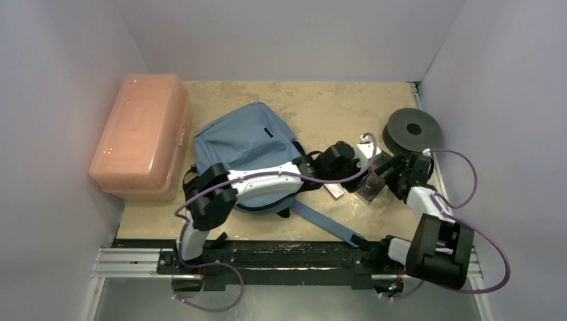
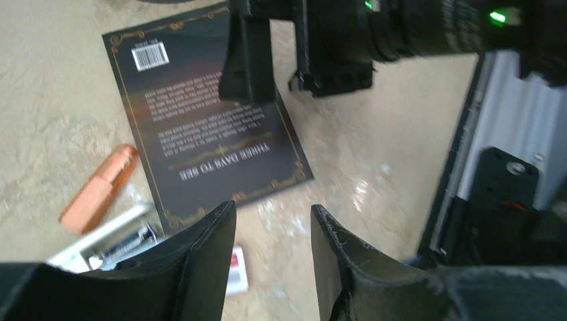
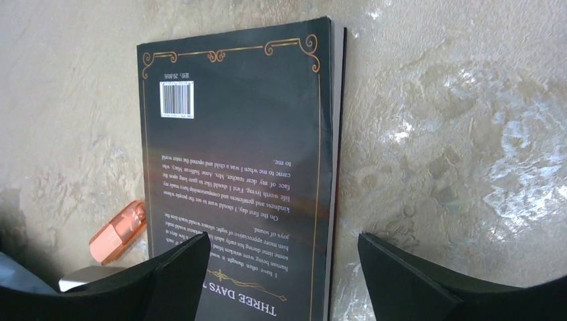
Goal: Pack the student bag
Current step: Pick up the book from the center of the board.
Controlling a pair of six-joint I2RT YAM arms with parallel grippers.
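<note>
The student bag (image 1: 244, 140), blue-grey with black straps, lies in the middle of the table under my left arm. My left gripper (image 1: 354, 160) reaches past its right side. In the left wrist view this gripper (image 2: 273, 214) is open above bare table, with nothing between its fingers. A dark book (image 3: 247, 160) lies back cover up, right of the bag. My right gripper (image 3: 284, 244) is open just above it, one finger over the cover and the other beyond the book's right edge. The book (image 2: 200, 114) and the right gripper (image 2: 287, 73) also show in the left wrist view.
A salmon-pink plastic box (image 1: 140, 137) stands at the left. A black spool (image 1: 411, 128) sits at the back right. An orange tube (image 2: 100, 187), a white pack (image 2: 107, 241) and a small red-and-white card (image 2: 235, 267) lie beside the book. Grey walls enclose the table.
</note>
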